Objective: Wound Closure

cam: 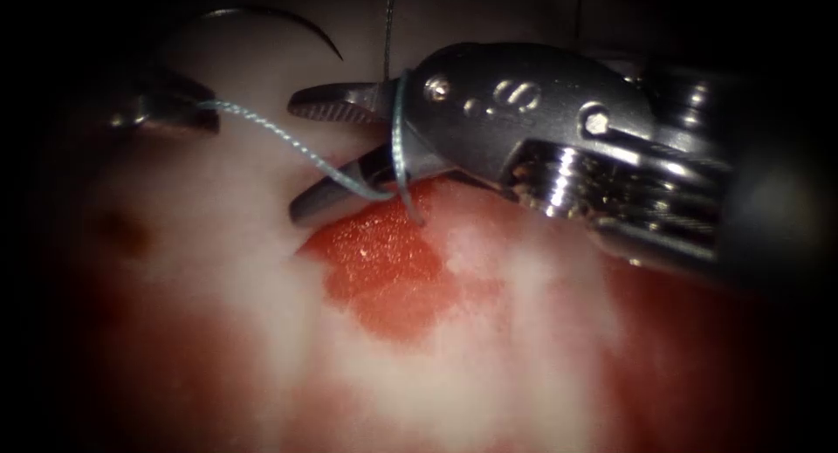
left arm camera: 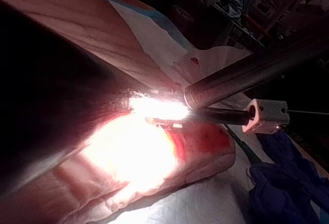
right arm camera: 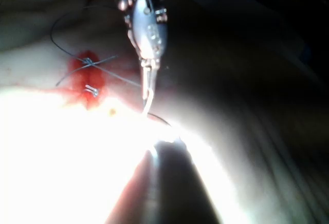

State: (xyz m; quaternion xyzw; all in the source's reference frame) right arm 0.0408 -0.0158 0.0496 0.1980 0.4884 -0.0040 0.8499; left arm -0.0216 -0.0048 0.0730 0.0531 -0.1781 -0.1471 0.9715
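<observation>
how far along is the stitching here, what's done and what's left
Done: the needle is out of the tissue, lying free above the left tool at upper left. In hand: the thread runs from there to the right tool, whose open jaws have thread looped around them. Left: no finished knot shows at the red patch.

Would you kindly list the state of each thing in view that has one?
Right pincer: jaws open, thread wound around them, gripping nothing.
Left pincer: in shadow, jaw state unclear.
Needle: curved, lying free of the tissue, above the left pincer.
Thread: runs from the left pincer, looped around the right pincer.
Tissue: wet with red fluid.
</observation>
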